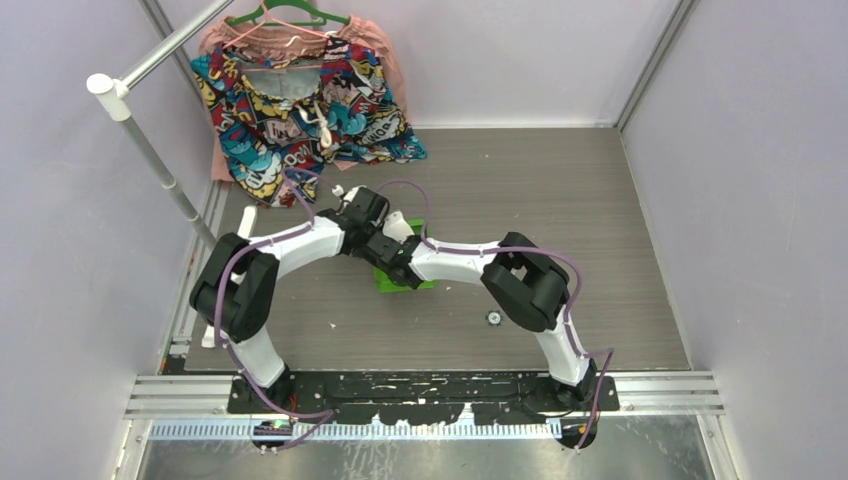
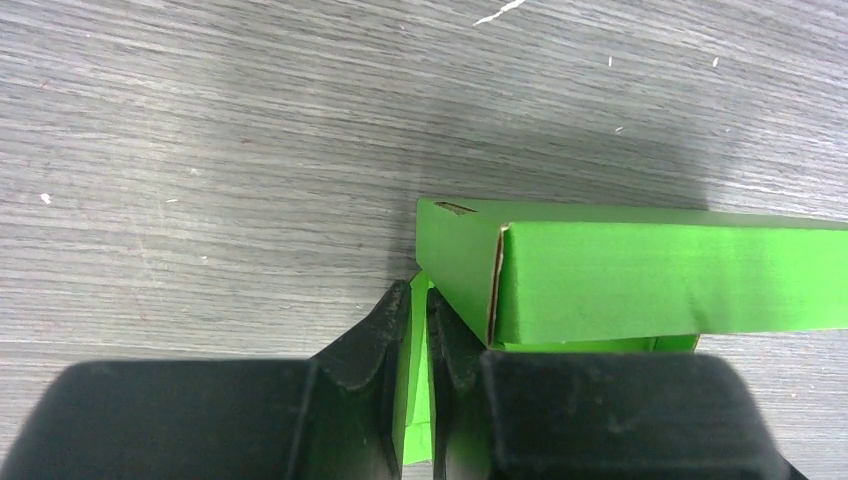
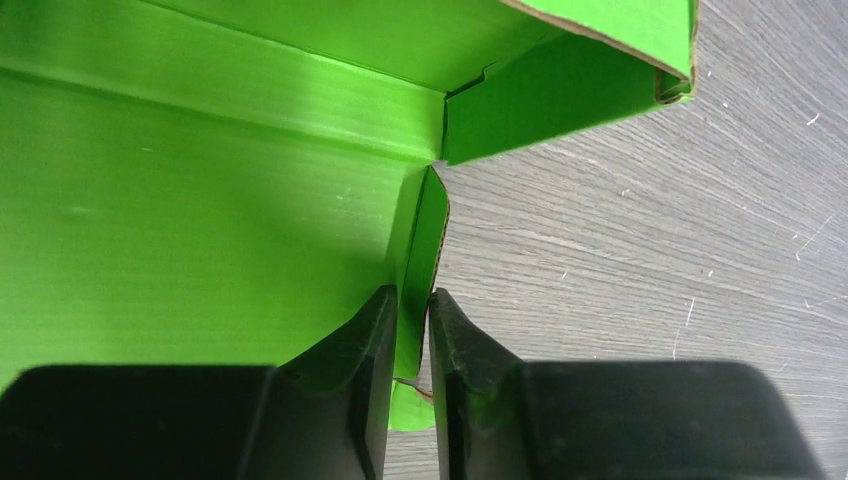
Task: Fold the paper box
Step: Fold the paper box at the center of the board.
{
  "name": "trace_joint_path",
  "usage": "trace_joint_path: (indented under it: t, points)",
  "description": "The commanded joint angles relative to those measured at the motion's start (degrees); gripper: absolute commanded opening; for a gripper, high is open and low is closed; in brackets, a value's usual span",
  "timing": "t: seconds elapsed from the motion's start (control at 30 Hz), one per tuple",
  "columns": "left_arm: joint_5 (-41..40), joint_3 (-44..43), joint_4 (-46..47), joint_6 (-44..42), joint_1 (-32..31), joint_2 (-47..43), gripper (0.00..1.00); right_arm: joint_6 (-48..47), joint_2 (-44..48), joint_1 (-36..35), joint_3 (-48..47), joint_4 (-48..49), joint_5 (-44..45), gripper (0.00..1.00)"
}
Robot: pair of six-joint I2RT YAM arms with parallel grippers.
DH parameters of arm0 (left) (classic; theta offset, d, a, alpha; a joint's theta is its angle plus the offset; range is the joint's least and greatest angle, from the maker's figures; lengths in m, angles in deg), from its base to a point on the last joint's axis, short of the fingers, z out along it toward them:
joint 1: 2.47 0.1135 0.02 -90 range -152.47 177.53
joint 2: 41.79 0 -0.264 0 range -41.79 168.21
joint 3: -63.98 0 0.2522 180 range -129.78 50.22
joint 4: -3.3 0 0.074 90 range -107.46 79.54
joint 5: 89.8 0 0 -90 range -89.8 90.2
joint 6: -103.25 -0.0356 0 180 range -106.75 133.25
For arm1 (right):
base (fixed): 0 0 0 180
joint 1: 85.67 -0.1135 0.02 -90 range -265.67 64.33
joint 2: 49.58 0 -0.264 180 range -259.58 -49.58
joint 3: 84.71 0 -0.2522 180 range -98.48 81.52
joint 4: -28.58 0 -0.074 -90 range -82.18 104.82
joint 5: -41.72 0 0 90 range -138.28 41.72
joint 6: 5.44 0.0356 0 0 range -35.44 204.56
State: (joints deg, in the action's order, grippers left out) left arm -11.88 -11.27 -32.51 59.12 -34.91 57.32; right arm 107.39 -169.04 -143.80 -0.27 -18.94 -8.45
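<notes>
Top view: paper box (image 1: pixel 395 281) on table (image 1: pixel 560 200), under both wrists.
Left wrist view: left gripper (image 2: pixel 419 340) fingers clamped on thin upright flap; box wall just right of fingertips.
Right wrist view: right gripper (image 3: pixel 412 330) fingers open around side flap; box floor to their left.

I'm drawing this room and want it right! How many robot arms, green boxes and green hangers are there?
Robot arms: 2 (left arm, right arm)
Green paper box: 1
Green hanger: 1
Total: 4
</notes>
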Motion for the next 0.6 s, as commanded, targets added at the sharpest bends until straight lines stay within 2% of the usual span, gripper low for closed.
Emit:
trace_joint_path:
  t: [0.0,0.07,0.23,0.43,0.57]
  points:
    - [1.79,-2.05,1.95,-0.50,-5.46,-0.54,0.12,0.08,-1.82,-2.59,1.80,5.73,-12.14,0.29]
    - [1.63,-2.13,1.72,-0.64,-5.50,-0.54,0.12,0.08,-1.12,-2.55,2.81,7.27,-13.20,0.33]
    - [1.44,-2.31,1.45,-0.86,-5.54,-0.82,0.12,0.11,1.36,-2.53,5.97,12.45,-17.31,0.32]
    - [1.19,-2.40,1.06,-1.11,-5.55,-1.01,0.11,-0.07,3.25,-2.42,8.60,17.83,-24.09,0.26]
    - [1.15,-2.49,0.93,-1.22,-5.65,-1.11,0.11,0.00,4.06,-2.46,9.61,20.33,-27.49,0.30]
